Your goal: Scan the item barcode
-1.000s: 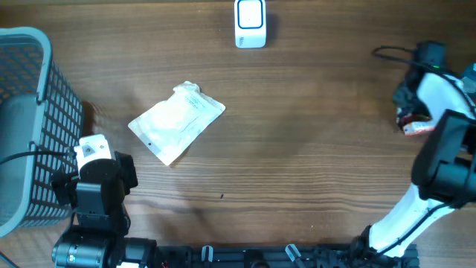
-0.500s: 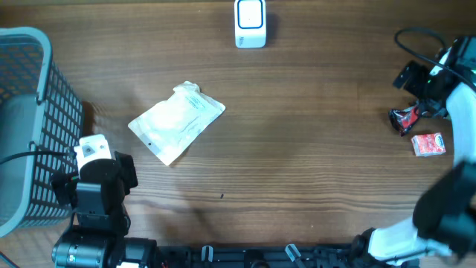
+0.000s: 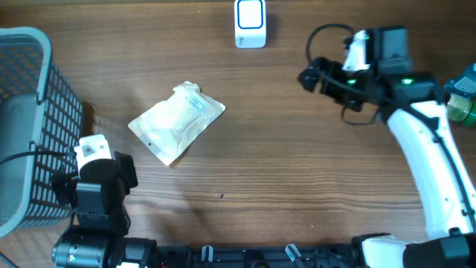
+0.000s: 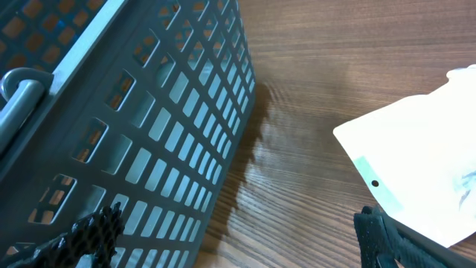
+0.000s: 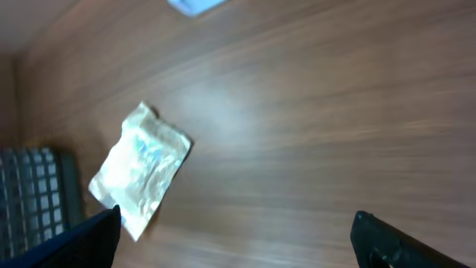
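The item, a white crinkled pouch (image 3: 177, 121), lies flat on the wooden table left of centre; no barcode can be made out on it. The white barcode scanner (image 3: 250, 22) stands at the back edge. My right gripper (image 3: 326, 88) hovers over the back right of the table, pointing left, well apart from the pouch. In the right wrist view it (image 5: 238, 242) is open and empty, with the pouch (image 5: 141, 167) ahead at lower left. My left gripper (image 4: 238, 246) is open and empty beside the basket, and the pouch's corner (image 4: 416, 171) lies just ahead on the right.
A grey mesh basket (image 3: 30, 126) fills the left edge, close against the left arm (image 3: 97, 186). Its wall (image 4: 149, 134) takes up the left half of the left wrist view. A green object (image 3: 462, 104) sits at the right edge.
The right arm has swung left from the table's right edge towards the back middle. The left arm, the pouch and the scanner have not moved.
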Motion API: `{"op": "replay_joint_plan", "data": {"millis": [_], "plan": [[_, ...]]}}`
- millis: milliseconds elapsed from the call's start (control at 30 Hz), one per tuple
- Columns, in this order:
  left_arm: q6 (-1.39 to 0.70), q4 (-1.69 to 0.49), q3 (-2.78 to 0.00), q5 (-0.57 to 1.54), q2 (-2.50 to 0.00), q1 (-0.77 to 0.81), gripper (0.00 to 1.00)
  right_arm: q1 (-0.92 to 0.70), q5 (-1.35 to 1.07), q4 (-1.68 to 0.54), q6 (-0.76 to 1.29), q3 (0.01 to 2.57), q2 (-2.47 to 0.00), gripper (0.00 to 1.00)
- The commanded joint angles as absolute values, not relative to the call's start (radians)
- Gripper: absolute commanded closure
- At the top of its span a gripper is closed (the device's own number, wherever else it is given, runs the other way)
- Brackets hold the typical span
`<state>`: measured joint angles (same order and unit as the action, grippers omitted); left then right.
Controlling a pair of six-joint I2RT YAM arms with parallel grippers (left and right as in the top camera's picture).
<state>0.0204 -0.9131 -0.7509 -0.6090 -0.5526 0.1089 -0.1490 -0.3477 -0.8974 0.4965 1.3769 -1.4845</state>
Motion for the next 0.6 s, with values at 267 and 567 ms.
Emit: {"op": "replay_joint_plan", "data": {"millis": [267, 567], "plan": [[0.28, -0.859, -0.754, -0.598, -0.549, 0.103, 0.0, -0.238, -0.256, -0.929, 0.553, 1.366, -1.5, 0.0], [-0.024, -0.624, -0.752, 0.326, -0.596, 0.102, 0.0, -0.238, -0.231, -0.942, 0.55, 1.366, -1.5, 0.01]]}}
